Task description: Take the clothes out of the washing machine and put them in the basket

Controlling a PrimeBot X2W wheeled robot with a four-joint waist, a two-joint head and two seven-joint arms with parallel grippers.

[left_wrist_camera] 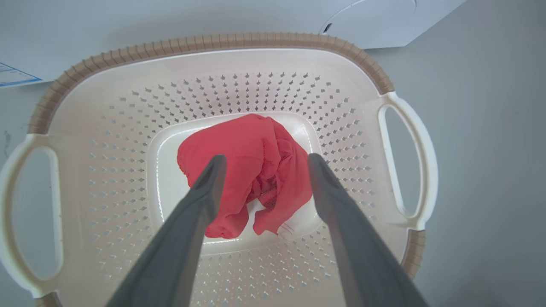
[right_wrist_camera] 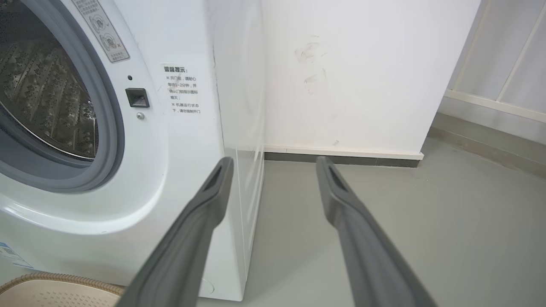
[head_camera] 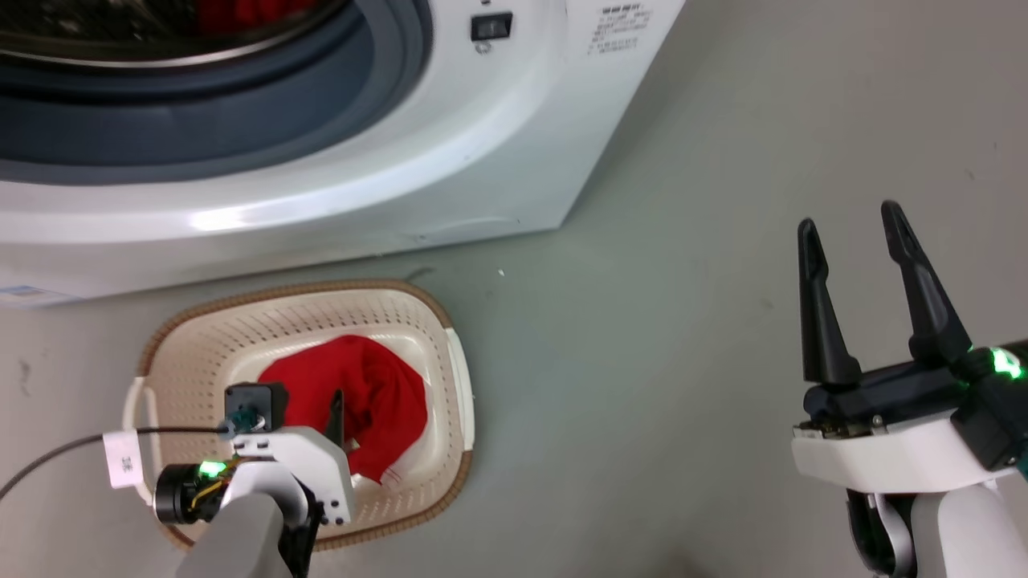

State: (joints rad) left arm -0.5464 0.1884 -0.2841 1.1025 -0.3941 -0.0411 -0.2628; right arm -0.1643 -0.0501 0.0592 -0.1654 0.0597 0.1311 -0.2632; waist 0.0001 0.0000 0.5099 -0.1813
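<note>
The white washing machine (head_camera: 418, 160) stands open at the top left, its steel drum (right_wrist_camera: 38, 94) showing in the right wrist view. A bit of red clothing (head_camera: 249, 12) lies inside the drum at the top edge. The cream basket (head_camera: 185, 345) sits on the floor in front of the machine, with a plain red garment (left_wrist_camera: 251, 170) crumpled on its base. My left gripper (left_wrist_camera: 264, 160) hangs open above that garment, fingers pointing down into the basket, nothing held. My right gripper (head_camera: 851, 221) is open over bare floor to the right, empty.
Grey floor (head_camera: 683, 337) stretches to the right of the machine and basket. A white wall with a dark skirting (right_wrist_camera: 341, 158) stands behind the machine. A cable with a white tag (head_camera: 124, 460) runs to my left wrist.
</note>
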